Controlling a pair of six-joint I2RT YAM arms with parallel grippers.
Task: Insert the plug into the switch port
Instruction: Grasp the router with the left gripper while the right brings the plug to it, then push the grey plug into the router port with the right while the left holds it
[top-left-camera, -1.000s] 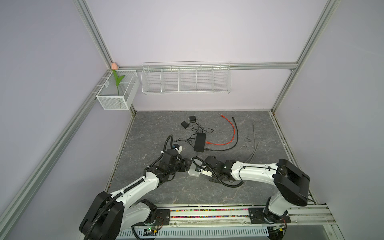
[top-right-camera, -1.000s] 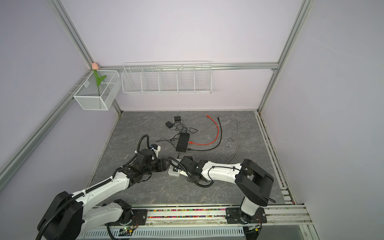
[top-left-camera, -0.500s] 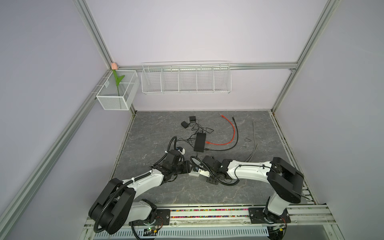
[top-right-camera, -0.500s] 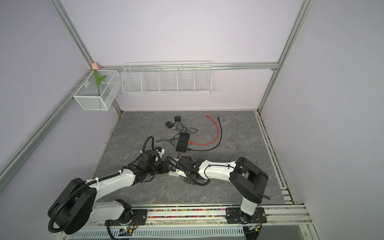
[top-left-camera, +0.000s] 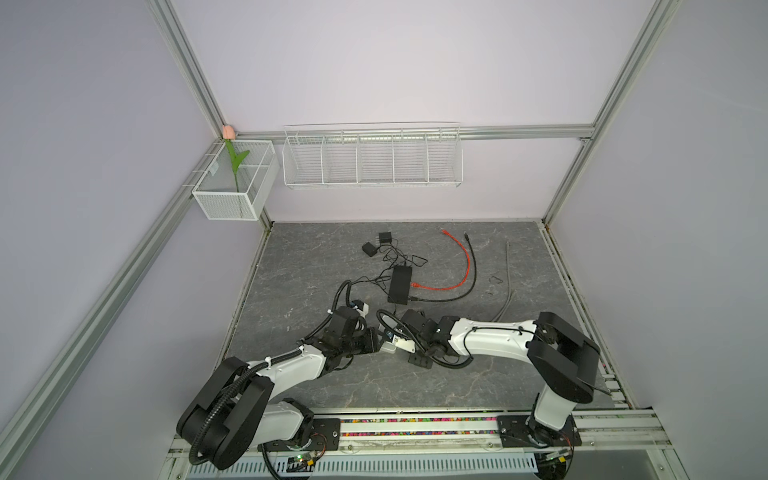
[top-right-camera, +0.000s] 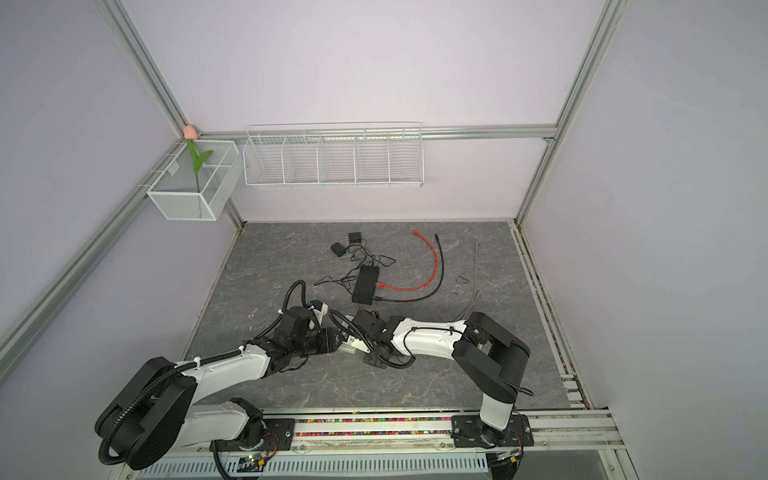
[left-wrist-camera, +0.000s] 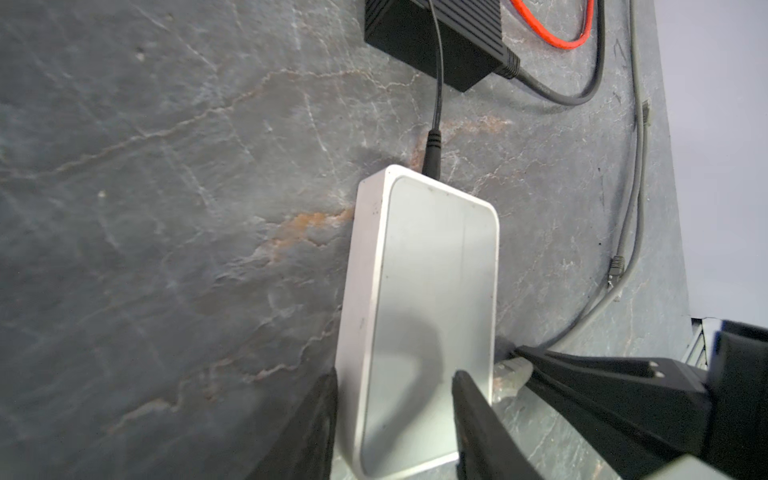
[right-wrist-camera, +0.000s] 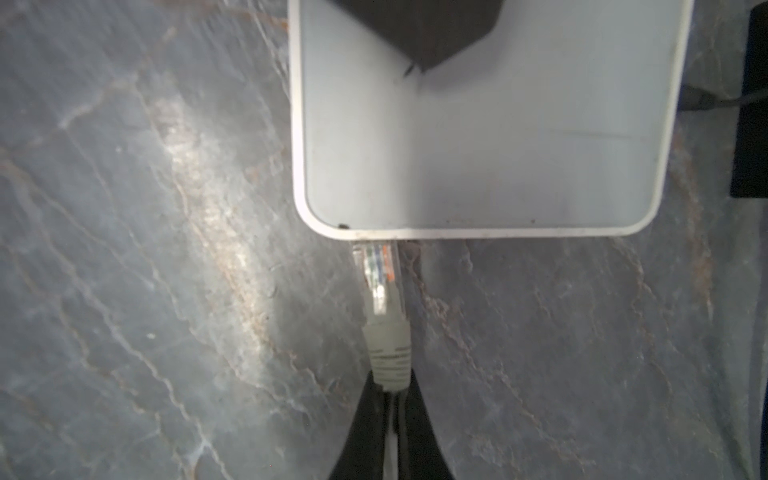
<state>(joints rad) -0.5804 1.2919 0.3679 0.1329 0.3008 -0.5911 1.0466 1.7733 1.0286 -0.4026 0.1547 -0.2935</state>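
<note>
The plug (right-wrist-camera: 379, 282), a clear plastic network plug with a grey rubber boot, is right up against the long edge of the white rectangular plastic switch (right-wrist-camera: 498, 158) in the right wrist view. Its tip touches the rim, but whether it sits in a port I cannot tell. The right gripper (right-wrist-camera: 390, 399) is pressed together on the tail of the boot, black fingers (right-wrist-camera: 368, 428) nipping it tight. A dark finger of the other arm lies on the switch's top face.

Over to the left wrist view: the left gripper (left-wrist-camera: 395, 386) has its fingers apart with the switch's end between them, one at the side wall, one over the top face. Whether they actually squeeze, I cannot tell. A thin black power lead (left-wrist-camera: 434, 124) enters the switch's other end, and beyond it lie a black ribbed adapter box (left-wrist-camera: 432, 37) and a red cable (left-wrist-camera: 557, 35).

In both top views the switch sits near the front middle of the grey marbled table (top-left-camera: 291, 270), left arm reaching in from the left, right arm from the right, adapter box just farther back.
</note>
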